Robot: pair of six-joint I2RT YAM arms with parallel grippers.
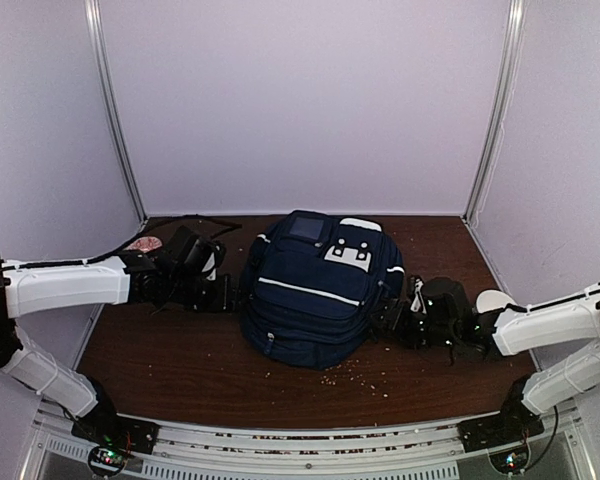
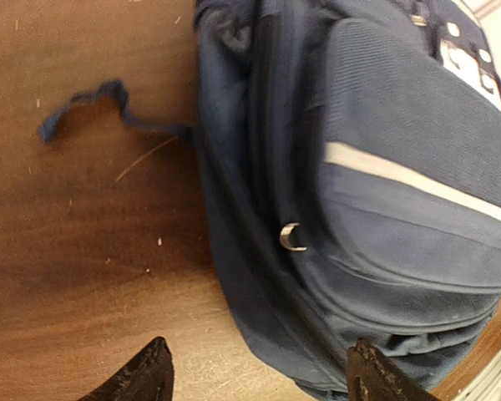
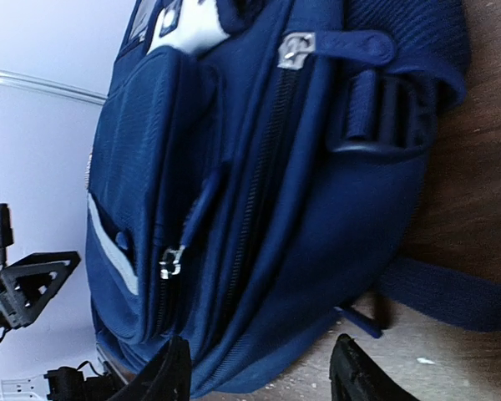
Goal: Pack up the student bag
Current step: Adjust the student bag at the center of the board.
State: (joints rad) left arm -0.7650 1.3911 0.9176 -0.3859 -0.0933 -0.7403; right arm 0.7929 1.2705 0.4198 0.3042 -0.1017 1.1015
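Observation:
The student bag [image 1: 318, 290], navy blue with a thin white stripe and white patches near its top, lies zipped shut in the middle of the brown table [image 1: 180, 360]. My left gripper [image 1: 223, 292] is open and empty just off the bag's left side; in the left wrist view [image 2: 259, 376] its fingertips frame the bag's side [image 2: 384, 217] with a metal zip pull [image 2: 292, 237]. My right gripper [image 1: 392, 318] is open and empty at the bag's right side; in the right wrist view [image 3: 259, 372] it faces the bag [image 3: 259, 192] and a zip pull [image 3: 172, 261].
A pinkish object [image 1: 144, 244] lies at the far left behind the left arm. A white object [image 1: 492, 299] sits at the right edge by the right arm. Small crumbs [image 1: 365, 378] are scattered in front of the bag. A loose blue strap [image 2: 83, 104] trails on the table.

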